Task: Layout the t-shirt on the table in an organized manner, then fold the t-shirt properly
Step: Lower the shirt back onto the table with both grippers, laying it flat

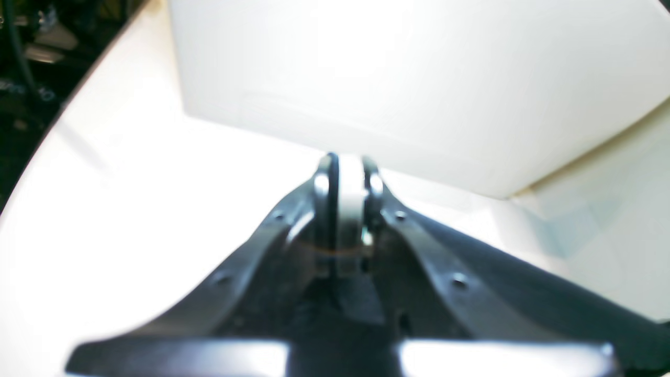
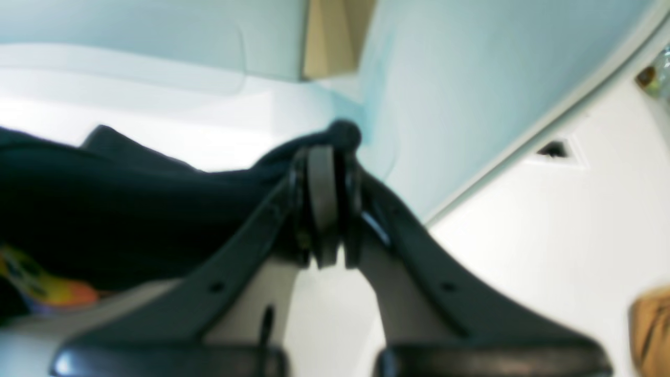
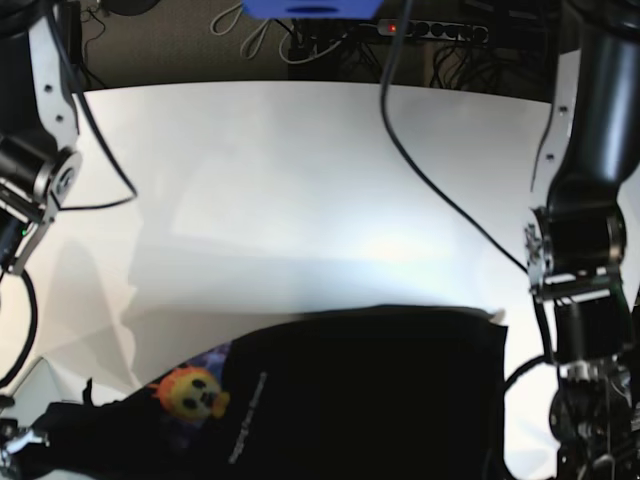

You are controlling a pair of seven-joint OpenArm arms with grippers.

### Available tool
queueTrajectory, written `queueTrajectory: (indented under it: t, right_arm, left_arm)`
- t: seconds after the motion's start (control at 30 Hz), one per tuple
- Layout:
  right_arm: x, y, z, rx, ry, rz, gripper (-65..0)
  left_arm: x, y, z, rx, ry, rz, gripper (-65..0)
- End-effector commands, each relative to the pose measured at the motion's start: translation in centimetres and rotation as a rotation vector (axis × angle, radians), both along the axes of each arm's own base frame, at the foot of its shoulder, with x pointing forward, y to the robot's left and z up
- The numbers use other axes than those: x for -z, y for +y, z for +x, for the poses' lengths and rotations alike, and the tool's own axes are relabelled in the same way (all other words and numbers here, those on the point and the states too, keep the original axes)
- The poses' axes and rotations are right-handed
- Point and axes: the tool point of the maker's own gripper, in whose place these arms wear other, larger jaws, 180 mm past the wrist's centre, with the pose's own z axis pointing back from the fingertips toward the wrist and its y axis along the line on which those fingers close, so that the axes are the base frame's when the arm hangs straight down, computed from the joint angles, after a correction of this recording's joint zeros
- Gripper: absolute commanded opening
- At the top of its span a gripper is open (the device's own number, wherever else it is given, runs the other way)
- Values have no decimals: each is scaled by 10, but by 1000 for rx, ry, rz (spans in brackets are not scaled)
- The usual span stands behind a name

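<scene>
The black t-shirt (image 3: 380, 400) is held up over the near edge of the white table (image 3: 300, 180), with its orange-and-purple print (image 3: 190, 392) at the left. In the right wrist view my right gripper (image 2: 323, 151) is shut on the t-shirt (image 2: 104, 220). A knob of cloth bulges past its tips, and the print (image 2: 42, 290) shows at the lower left. In the left wrist view my left gripper (image 1: 348, 159) is shut high over the table (image 1: 104, 209). Dark t-shirt cloth (image 1: 523, 293) fills the space between and beside its fingers.
A black cable (image 3: 430, 190) runs from the back edge across the table to the left arm (image 3: 580, 250). The right arm (image 3: 45, 150) stands at the table's right side. A power strip (image 3: 430, 30) and loose wires lie behind the table. A white slab (image 1: 419, 78) looms ahead of the left gripper.
</scene>
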Motion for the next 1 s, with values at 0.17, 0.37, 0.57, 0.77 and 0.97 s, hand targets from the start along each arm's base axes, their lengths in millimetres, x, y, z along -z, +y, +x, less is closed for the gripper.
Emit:
queueTrajectory:
  t: [0.17,0.37,0.57,0.77,0.97]
  right_arm:
    - [-126,17,24,-61,-254,-51,-650]
    - [-143,13,12,-40,-275,-92,-650]
    - [-55,6,-30,-3,-154,-145,-650]
    - [37,33,-80,-28,-39,-128,-650]
    - [119,71,-124,-82,103,-53,-650]
  left_arm:
    - [-91,-21,27,-8,-188,34,-649]
    - [-103,-22,20,5,-202,41,-649]
    - [-38,-5,-10,15,-97,115,-649]
    - [59,13,-56,-7,-1,111,-649]
    - [178,43,-113,-58,249,2,-649]
